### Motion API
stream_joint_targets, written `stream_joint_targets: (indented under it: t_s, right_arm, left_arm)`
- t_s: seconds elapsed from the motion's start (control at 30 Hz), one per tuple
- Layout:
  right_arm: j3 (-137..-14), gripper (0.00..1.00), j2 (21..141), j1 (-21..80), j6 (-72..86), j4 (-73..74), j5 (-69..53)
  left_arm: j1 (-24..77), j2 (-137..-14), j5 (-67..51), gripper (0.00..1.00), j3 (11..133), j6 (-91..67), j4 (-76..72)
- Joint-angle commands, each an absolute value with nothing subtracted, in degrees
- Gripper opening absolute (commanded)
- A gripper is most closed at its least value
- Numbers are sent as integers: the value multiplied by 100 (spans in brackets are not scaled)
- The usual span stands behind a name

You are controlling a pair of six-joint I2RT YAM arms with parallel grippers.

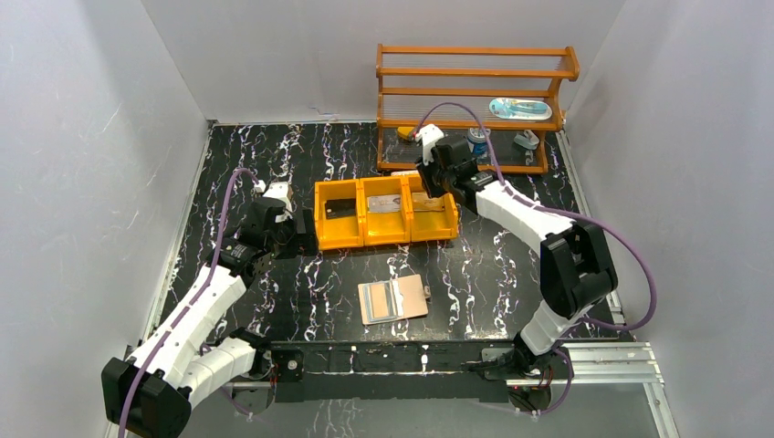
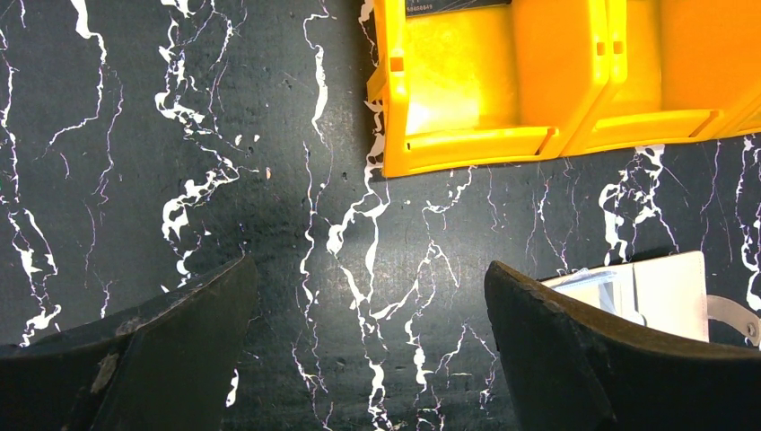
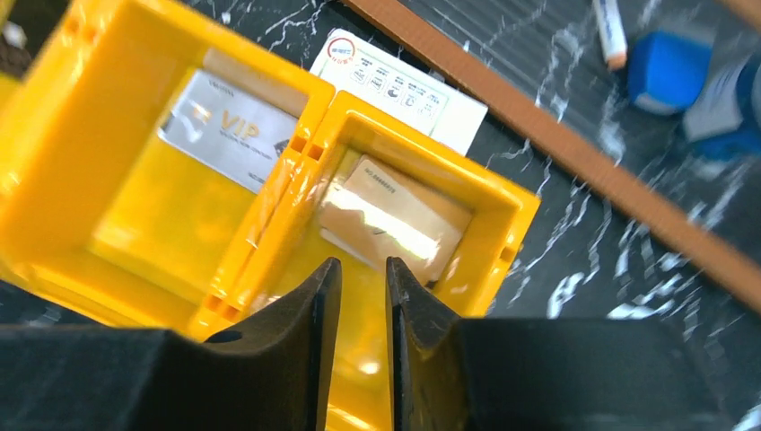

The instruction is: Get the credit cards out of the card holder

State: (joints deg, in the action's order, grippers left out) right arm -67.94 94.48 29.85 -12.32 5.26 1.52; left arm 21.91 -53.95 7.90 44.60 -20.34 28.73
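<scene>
Black marbled table; tray, card holder

arms: two are seen, one left and one right.
grippers: two are counted, the left gripper and the right gripper.
card holder: one is seen, opened into two panels, to the right of the left jaws.
orange tray: one is counted, with three compartments.
credit cards: three are counted in the tray, one per compartment. A gold card is seen just beyond the right jaws, a silver card to their left, and a dark card farthest left.
white printed card: one is seen behind the tray, beyond the right jaws.
wooden rack: one is seen, and six items are made out on it.
</scene>
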Motion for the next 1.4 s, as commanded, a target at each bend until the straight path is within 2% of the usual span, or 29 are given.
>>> stream_joint_targets:
  t_s: [0.0,0.4,0.83,1.37]
  right_arm:
    - [-7493,31,9686,2962,1608,1898,672]
    - [-7778,31,10688,2962,2707,2512,695]
    - [-8164,31,11369,2962,2698,2310,1936]
    - [-8092,33,11349,2991,2672,2041,2264]
  left_arm:
    - [2171,-5407,740,98,4441,-1960,2830]
    - [2171,-5441,773,98,4442,-1960,2839]
    - [2171,-5506,726,98,4448,-1960,2828]
    - [2171,-5552,696,98,4452,-1960,2822]
